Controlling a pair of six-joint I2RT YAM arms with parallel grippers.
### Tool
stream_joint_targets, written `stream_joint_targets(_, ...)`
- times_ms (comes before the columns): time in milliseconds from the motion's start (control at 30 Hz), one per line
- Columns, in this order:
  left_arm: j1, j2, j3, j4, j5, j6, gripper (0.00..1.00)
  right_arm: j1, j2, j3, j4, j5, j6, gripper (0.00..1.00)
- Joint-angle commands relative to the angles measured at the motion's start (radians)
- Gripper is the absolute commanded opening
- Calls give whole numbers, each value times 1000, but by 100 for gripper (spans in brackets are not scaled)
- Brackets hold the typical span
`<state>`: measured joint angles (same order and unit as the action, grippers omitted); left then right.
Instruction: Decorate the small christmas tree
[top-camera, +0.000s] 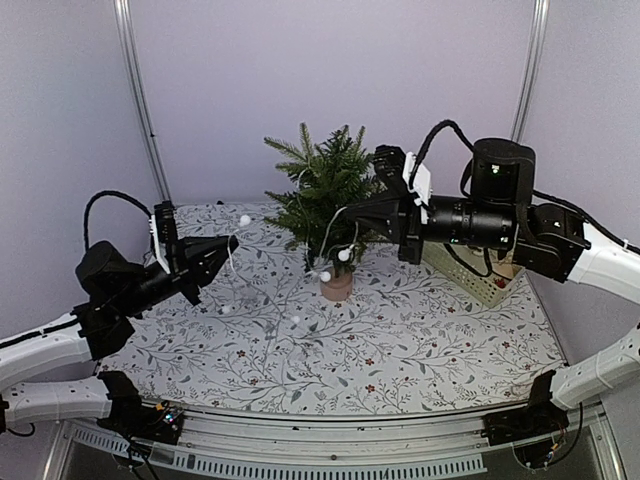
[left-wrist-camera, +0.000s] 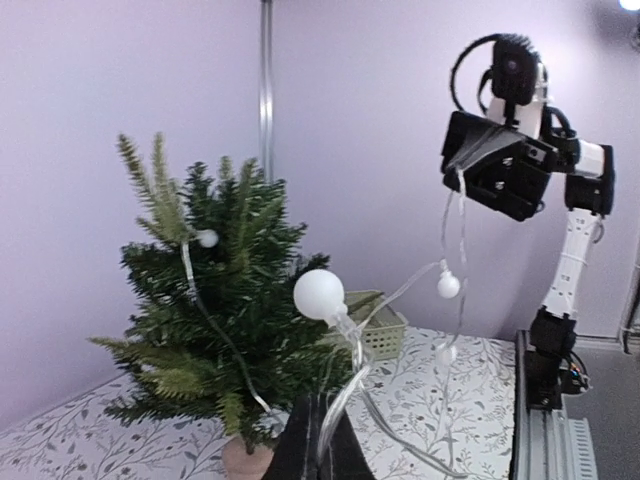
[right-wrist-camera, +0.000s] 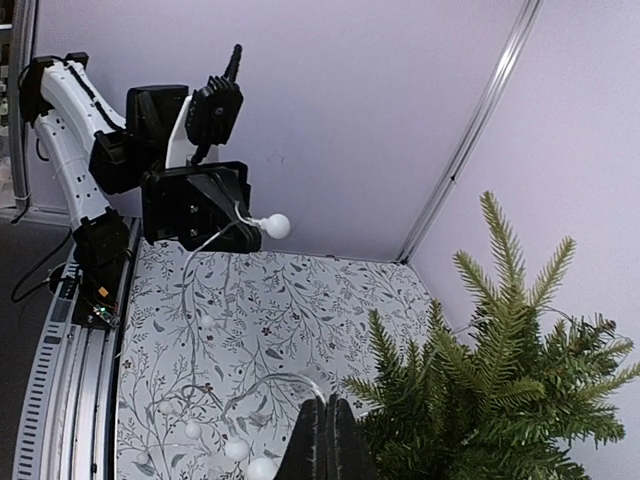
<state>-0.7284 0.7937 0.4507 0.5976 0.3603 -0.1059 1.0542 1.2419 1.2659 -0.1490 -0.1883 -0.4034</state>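
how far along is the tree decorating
Early stage. Done: one stretch of the light string already lies in the small christmas tree, with a bulb up among its branches. In hand: the left pincer and right pincer are both shut on the string, holding it up between them. Left: most of the string hangs off the tree or trails on the table, yet to be draped.

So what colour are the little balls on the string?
White balls on a clear string, shown best in the left wrist view.
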Motion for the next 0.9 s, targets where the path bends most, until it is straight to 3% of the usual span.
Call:
stream_joint_targets(0, 85, -79, -59, -48, -193, -137, 0, -32, -80, -11, 46, 45, 27, 0)
stream_joint_targets(133, 198, -83, -5, -266, -475, -267, 0, -47, -100, 6, 48, 64, 7, 0)
stream_joint_targets(267, 336, -35, 39, -428, -558, -390, 0, -52, -110, 27, 60, 73, -6, 0)
stream_joint_targets(367, 460, 20, 52, -534, -562, -516, 0, -56, -114, 40, 66, 82, -14, 0)
stream_joint_targets(533, 650, 126, 22, -558, -472, -661, 0, -56, -131, 53, 76, 67, -14, 0)
stream_joint_targets(833, 738, 182, -41, -559, -488, -757, 8, -55, -87, 156, 50, -86, 5, 0)
stream_joint_targets(867, 763, 174, -52, -558, -487, -768, 16, -55, -80, 165, 50, -96, 5, 0)
